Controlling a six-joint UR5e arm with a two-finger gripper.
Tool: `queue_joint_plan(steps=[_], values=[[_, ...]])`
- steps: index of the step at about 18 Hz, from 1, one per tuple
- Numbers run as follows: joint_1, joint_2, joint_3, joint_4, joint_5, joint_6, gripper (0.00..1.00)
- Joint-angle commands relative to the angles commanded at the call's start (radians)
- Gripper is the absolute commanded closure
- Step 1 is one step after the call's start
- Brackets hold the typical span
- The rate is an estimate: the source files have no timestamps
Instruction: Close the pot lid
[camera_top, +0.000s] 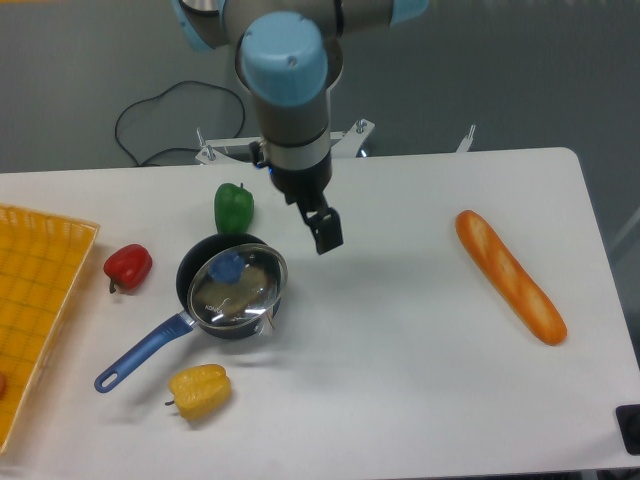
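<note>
The pot (196, 274), a small black saucepan with a long blue handle (140, 353), sits at the left middle of the table. The lid (237, 287), clear glass with a silver rim and a blue knob (229, 267), rests on top of the pot, shifted slightly to the right of the rim. My gripper (326, 231) hangs above the table to the right of the pot, apart from the lid and holding nothing. From this angle its fingers look close together, but their gap is not clear.
A green pepper (233, 207) stands just behind the pot, a red pepper (128, 266) to its left and a yellow pepper (199, 390) in front. An orange tray (40, 300) lies at the left edge. A baguette (509, 276) lies at the right.
</note>
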Motion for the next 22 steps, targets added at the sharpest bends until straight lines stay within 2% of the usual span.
queue_joint_plan(steps=[2,6,10,14,18,20,22], values=[[0.005,0.018,-0.009,-0.002,-0.002,0.054,0.00],[0.026,0.057,-0.052,-0.011,-0.005,0.063,0.00],[0.087,0.087,-0.074,-0.047,-0.070,0.071,0.00],[0.121,0.101,-0.086,-0.068,-0.074,0.218,0.00],[0.159,0.111,-0.092,-0.090,-0.093,0.279,0.00],[0.207,0.123,-0.109,-0.121,-0.133,0.421,0.00],[0.235,0.127,-0.111,-0.124,-0.143,0.479,0.00]])
